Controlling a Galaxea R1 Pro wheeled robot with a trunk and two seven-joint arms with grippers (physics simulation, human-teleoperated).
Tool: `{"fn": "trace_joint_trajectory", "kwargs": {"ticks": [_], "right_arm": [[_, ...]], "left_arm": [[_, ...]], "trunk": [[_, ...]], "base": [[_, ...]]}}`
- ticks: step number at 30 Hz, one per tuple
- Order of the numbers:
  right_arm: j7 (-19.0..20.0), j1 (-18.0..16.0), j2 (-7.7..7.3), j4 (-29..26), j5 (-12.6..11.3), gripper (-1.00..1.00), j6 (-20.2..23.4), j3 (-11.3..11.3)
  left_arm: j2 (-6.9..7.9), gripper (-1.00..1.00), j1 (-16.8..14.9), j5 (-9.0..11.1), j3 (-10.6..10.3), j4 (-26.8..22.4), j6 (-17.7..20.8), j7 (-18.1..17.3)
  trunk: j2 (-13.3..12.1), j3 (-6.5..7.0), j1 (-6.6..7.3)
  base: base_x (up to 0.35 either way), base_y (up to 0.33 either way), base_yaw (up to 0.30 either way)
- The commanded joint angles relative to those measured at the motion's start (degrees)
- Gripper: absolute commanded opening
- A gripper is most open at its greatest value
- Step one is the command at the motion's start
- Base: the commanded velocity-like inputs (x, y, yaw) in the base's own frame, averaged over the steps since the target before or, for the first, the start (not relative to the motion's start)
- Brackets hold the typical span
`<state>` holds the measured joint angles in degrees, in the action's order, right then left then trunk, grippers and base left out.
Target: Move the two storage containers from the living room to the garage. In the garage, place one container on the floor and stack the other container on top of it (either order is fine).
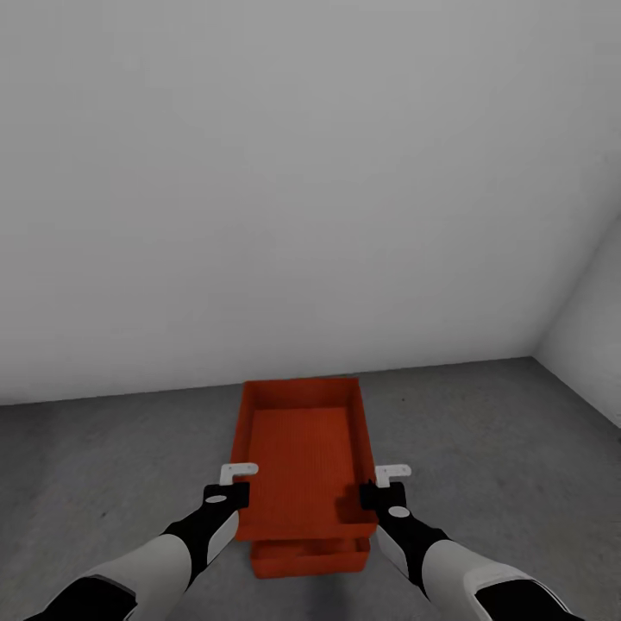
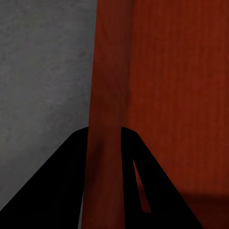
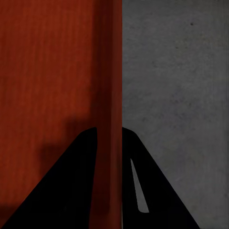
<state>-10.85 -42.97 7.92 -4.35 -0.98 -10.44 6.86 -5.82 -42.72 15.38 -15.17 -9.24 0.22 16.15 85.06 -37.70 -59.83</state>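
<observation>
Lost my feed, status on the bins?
Left gripper and right gripper clamp upper container's side walls. Lower container beneath, on garage floor. Nothing blocking.

We see the upper storage container point(image 1: 304, 448) as matt orange-red plastic, its inner base finely ribbed while its thin walls look smooth, and the lower container point(image 1: 306, 556) beneath it shows the same dull plastic. The floor point(image 1: 112, 457) reads to us as rough, mottled grey concrete with no shine, and the wall point(image 1: 259, 172) behind is a plain, smooth, pale grey matt surface. Both claws, left point(image 1: 226, 493) and right point(image 1: 382, 495), look like matt black plastic right to the fingertips.
</observation>
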Motion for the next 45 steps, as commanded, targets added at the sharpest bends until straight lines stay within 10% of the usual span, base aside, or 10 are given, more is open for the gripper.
{"fn": "trace_joint_trajectory", "kwargs": {"ticks": [1, 12, 14, 45], "right_arm": [[-4.9, 0.0, -0.01, 2.9, -0.7, -1.00, -0.3, -1.8], [-4.9, 0.0, -0.03, 2.9, -0.7, -1.00, -0.3, -1.8], [-0.9, 0.0, 0.00, 0.4, 0.0, -1.00, -0.2, 0.2], [0.3, 0.0, -0.24, 1.9, 14.9, -1.00, 0.0, -14.4]], "left_arm": [[0.02, -1.00, -0.1, 1.8, 3.6, -1.7, -1.3, 0.9], [0.02, -1.00, -0.1, 1.9, 3.6, -1.7, -1.3, 0.9], [0.11, -1.00, 0.0, 1.3, -1.2, -0.3, -0.4, 0.2], [0.11, -1.00, 0.1, 8.6, -8.0, 1.1, -0.1, 0.3]], "trunk": [[0.0, -0.04, 0.00], [0.0, -0.04, 0.00], [0.0, -0.05, 0.00], [0.0, -0.05, 0.00]], "base": [[0.000, 0.000, -0.020], [0.000, 0.000, -0.004], [0.000, 0.000, 0.000], [0.000, 0.000, 0.000]]}}
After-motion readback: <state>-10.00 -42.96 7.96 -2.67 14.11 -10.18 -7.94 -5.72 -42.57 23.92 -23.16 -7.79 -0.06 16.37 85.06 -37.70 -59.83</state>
